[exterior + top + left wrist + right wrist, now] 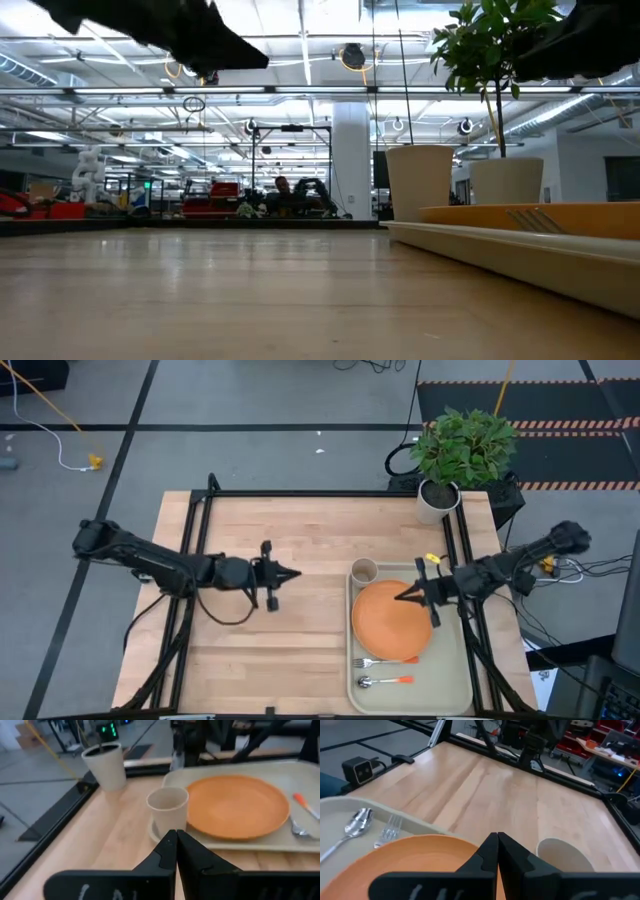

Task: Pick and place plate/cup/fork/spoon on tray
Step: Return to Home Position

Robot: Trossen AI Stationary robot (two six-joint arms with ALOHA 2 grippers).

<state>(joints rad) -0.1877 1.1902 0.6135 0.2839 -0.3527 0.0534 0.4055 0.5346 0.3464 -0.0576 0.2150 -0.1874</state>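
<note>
The orange plate (pixel 392 620) lies on the pale tray (pixel 455 680) at the table's right. The tan cup (pixel 363 571) stands upright in the tray's far left corner. The fork (pixel 375 661) and the spoon (pixel 385 681) lie on the tray near its near edge, beside the plate. My left gripper (pixel 297 574) is shut and empty above the table's middle, pointing at the cup (pixel 167 810). My right gripper (pixel 400 597) is shut and empty above the plate (pixel 410 865), pointing toward the table's left edge.
A white pot with a green plant (pixel 437 500) stands at the table's far right corner, behind the tray. Black frame rails (pixel 300 492) run along the table's far edge and sides. Bare wood (pixel 270 650) lies left of the tray.
</note>
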